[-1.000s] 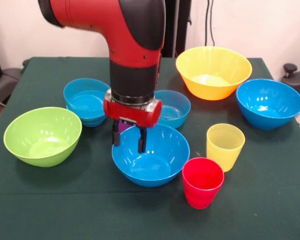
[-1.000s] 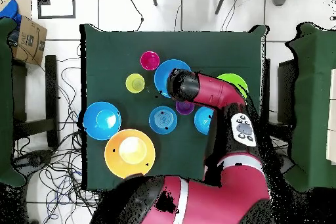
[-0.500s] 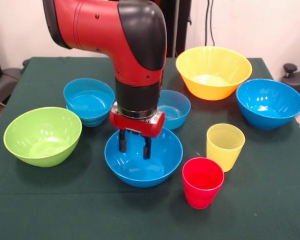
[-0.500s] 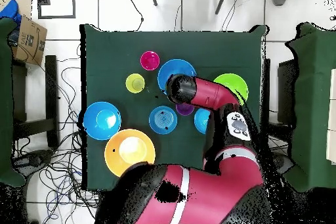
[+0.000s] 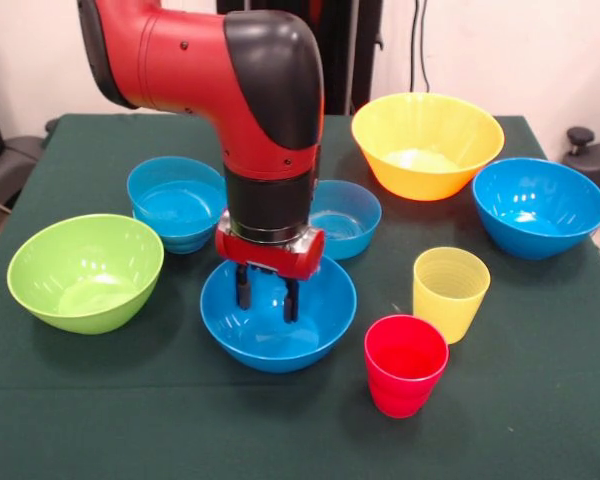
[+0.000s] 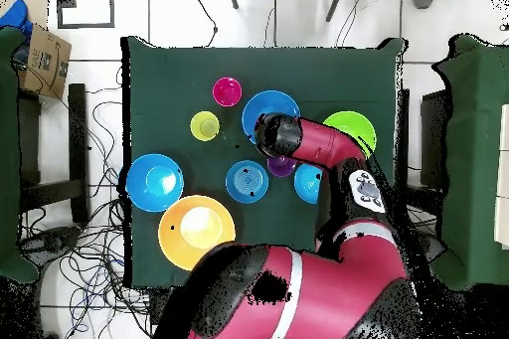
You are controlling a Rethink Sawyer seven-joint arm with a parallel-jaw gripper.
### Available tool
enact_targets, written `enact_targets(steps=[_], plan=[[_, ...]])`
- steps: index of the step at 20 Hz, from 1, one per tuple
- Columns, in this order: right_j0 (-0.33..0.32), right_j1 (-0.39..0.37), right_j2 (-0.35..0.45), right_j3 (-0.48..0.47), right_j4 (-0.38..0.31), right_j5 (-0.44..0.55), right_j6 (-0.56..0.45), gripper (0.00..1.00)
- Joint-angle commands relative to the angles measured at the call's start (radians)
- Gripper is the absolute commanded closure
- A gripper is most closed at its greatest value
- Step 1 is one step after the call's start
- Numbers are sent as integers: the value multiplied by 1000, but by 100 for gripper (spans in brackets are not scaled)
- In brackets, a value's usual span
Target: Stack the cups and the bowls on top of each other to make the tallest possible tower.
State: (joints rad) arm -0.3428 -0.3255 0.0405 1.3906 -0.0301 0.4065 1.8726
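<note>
Tool point(image 5: 267, 298) hangs inside a large blue bowl point(image 5: 278, 322), fingers spread and pinching nothing; red cup point(image 5: 405, 364) and yellow cup point(image 5: 450, 293) stand beside that bowl; no tower stands.

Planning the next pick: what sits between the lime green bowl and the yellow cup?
In the front view, the blue bowl with the claw dipped into it lies between the lime green bowl and the yellow cup.

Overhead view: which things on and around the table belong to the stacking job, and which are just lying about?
Job:
yellow bowl
large blue bowls
small blue bowls
lime green bowl
red cup
yellow cup
purple cup

Lying about:
cardboard box
floor cables
</note>
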Motion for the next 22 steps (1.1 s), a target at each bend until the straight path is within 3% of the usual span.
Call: enact_targets(steps=[1, 22], plan=[[-38, -38, 107, 40, -85, 45, -88, 0], [-47, -123, 118, 66, -72, 173, -78, 0]])
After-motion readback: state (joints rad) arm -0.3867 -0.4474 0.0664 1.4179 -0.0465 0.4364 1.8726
